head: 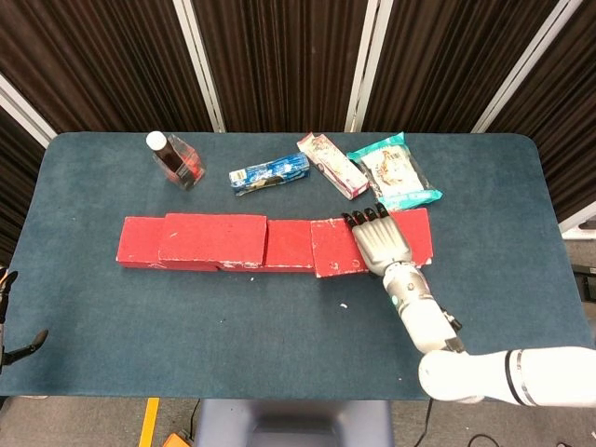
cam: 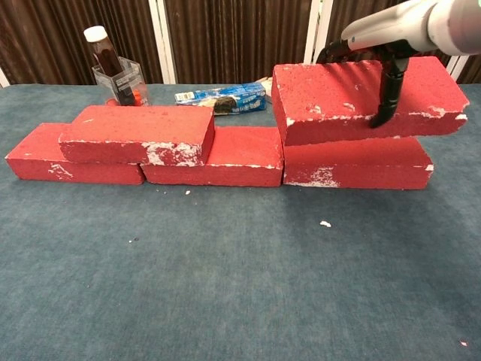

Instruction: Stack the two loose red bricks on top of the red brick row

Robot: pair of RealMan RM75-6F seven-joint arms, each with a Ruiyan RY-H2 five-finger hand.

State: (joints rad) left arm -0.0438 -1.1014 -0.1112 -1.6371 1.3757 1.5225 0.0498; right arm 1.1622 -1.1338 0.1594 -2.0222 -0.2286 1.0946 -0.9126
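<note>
One brick (cam: 353, 101) is up in the right hand (head: 379, 242), palm flat on top, fingers over the far edge, thumb (cam: 385, 94) down the near face. In the chest view it hangs above the right end of the row (cam: 225, 154), tilted a little; whether its underside touches the brick below, I cannot tell. From the head view it covers that end of the row, its right end poking slightly past.

Over on the left, the other brick (cam: 139, 134) already sits on top of the row, straddling the two leftmost bricks. The row itself runs left to right across the middle of the blue surface (head: 279, 326).

Along the far side: a bottle (head: 168, 154) in a clear holder at far left, then a blue packet (head: 270, 173), a pink-and-white packet (head: 331, 166), and a teal snack bag (head: 395, 175) just beyond the held brick. A few pale crumbs (cam: 325, 223) lie on the surface near the row.

The left hand barely shows: only a dark tip (head: 28, 343) at the left edge in the head view, so its state is anybody's guess.
</note>
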